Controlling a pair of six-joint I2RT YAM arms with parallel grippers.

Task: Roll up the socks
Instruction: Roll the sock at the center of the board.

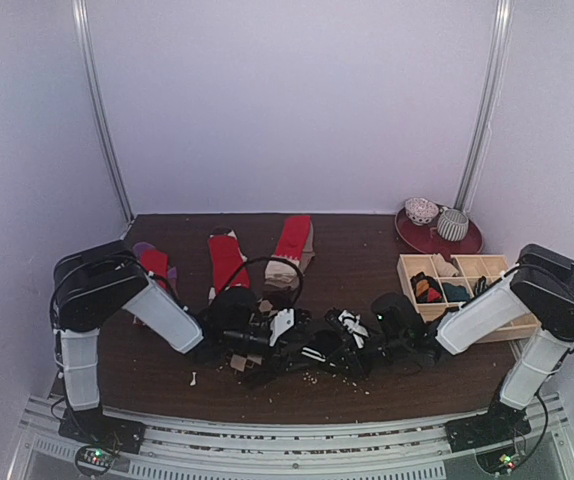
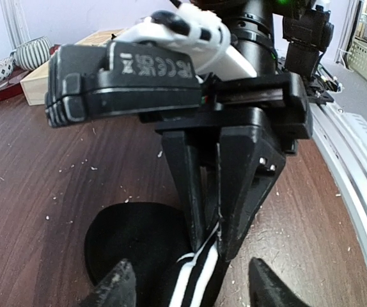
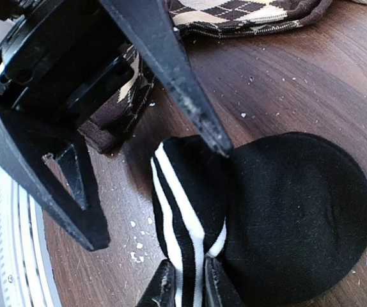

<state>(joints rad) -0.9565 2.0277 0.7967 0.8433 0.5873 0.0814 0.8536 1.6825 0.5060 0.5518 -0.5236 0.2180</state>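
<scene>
Black striped sock (image 3: 286, 211) lies pinched by right tool (image 3: 188, 289), straddled by spread left tool (image 2: 193, 288).

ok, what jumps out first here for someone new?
The two grippers crowded over one black striped sock at the near middle of the table: the right gripper pinches its striped end, the left gripper stands open astride it. Behind them red socks lie flat toward the far left, and a wooden grid tray sits at the right.

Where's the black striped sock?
The black striped sock lies front-centre on the table in the top view; the right hand pinches its striped end, the argyle sock just beyond it.
</scene>
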